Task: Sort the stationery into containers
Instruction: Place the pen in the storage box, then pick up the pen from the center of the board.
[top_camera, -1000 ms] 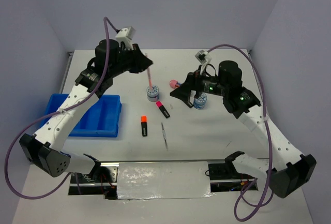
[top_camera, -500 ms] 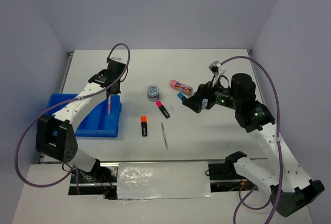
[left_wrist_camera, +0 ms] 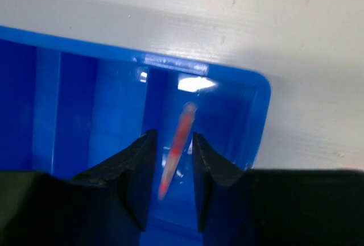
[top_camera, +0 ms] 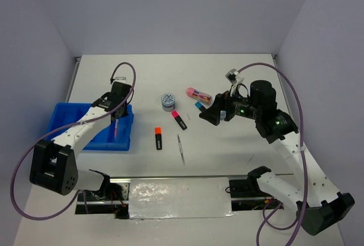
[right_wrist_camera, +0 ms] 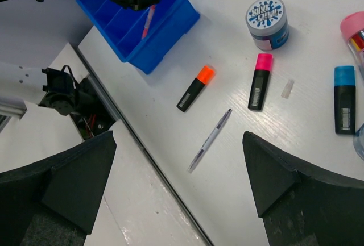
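Left pincer [left_wrist_camera: 173, 134] has sunk into blue tray [left_wrist_camera: 68, 44]; pink pen [left_wrist_camera: 183, 124] now loose.

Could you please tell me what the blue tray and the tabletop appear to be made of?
Blue tray: likely moulded plastic with a glossy finish. A bright glare patch sits on its rim, and its corners are smoothly rounded.
Tabletop: probably painted wood or board in matte white. Small scratches and scuffs show, but what lies under the paint cannot be told.
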{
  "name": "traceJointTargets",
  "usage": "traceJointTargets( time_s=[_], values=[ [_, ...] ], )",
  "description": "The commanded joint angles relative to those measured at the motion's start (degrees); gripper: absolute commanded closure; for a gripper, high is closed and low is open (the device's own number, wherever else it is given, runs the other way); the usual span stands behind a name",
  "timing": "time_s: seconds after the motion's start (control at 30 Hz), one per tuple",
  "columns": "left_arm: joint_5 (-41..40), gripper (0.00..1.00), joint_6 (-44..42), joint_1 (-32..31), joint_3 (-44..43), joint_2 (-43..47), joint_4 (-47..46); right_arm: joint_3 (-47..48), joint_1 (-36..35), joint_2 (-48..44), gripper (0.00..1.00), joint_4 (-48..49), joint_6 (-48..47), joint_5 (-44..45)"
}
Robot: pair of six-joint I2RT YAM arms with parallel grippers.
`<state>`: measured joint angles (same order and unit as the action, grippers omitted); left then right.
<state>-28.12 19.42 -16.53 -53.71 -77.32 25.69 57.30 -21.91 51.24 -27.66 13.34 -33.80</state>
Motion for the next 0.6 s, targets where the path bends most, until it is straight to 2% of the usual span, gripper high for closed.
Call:
traceJointTargets(
  time_s=[0.0,0.03,0.07,0.13,0.2,0.23,0.33,0.4,0.47,0.57],
  values=[
    [0.44,0.55,2.11,0.45,2.03,2.26,-1.0,-0.08,-0.32,1.22,0.0,1.38,-0.6,0.92],
    [0.96,0.49,2.03,0.45,2.64,3.13,-1.0,-0.08,-0.32,1.75,0.0,1.29,-0.69,1.45],
    [1.13,0.37,2.11,0.45,2.82,3.57,-0.65,0.18,-0.5,1.93,0.0,1.21,-0.6,1.89],
    [0.26,0.24,2.64,0.45,2.65,4.71,0.14,0.53,-0.76,2.81,0.0,0.77,-0.6,2.95],
    [0.35,0.05,2.73,0.54,2.21,5.33,1.02,0.97,-1.2,3.94,0.0,0.24,-0.25,4.17],
    [0.35,0.01,2.9,0.54,1.34,5.86,1.55,1.15,-1.99,4.56,0.0,0.06,-0.07,5.23],
    [2.8,0.01,3.96,0.54,-2.16,6.92,3.74,2.81,-6.54,8.69,0.0,-3.0,1.07,12.25],
    [6.31,0.01,5.62,0.54,-5.07,7.09,5.59,3.87,-10.15,12.11,0.01,-6.43,4.04,21.9],
    [10.78,0.01,6.85,0.45,-10.43,6.74,7.87,2.65,-14.62,13.61,0.03,-7.14,6.77,29.28],
    [12.65,0.01,9.66,0.36,-19.74,4.9,14.02,0.28,-21.12,17.56,0.07,-6.44,13.44,36.93]
  ],
)
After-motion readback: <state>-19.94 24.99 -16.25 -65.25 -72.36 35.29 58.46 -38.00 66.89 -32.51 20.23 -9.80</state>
